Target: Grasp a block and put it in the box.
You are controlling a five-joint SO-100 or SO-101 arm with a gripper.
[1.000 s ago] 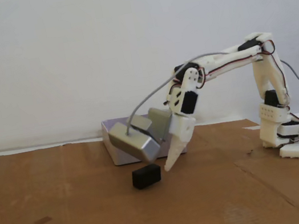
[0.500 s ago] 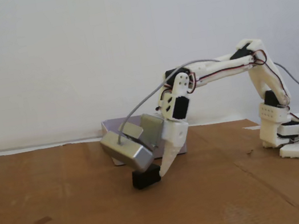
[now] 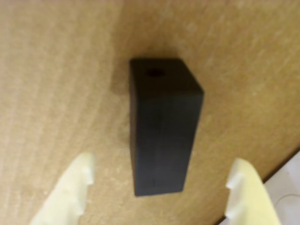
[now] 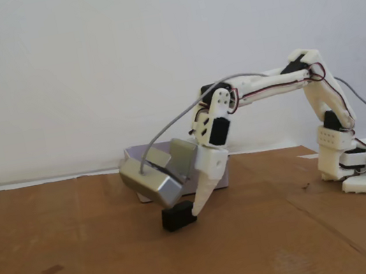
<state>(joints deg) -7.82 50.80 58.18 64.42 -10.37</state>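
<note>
Small matte black rectangular block [image 3: 164, 126] [image 4: 179, 217]: lies on brown cardboard sheet [image 4: 85, 268], in front of pale lavender-grey plastic box [image 4: 134, 165]; no legible markings. White two-finger gripper [image 3: 159, 192] spread wide, straddling block, fingertips [image 3: 75, 183] not touching it.

White printed arm [image 4: 280, 83], black servos, red wires, grey cable, cream-tipped end effector [image 3: 159, 187]

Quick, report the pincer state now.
Pincer: open, fingertips either side of the black block, clear gaps on both sides, holding nothing.
</note>
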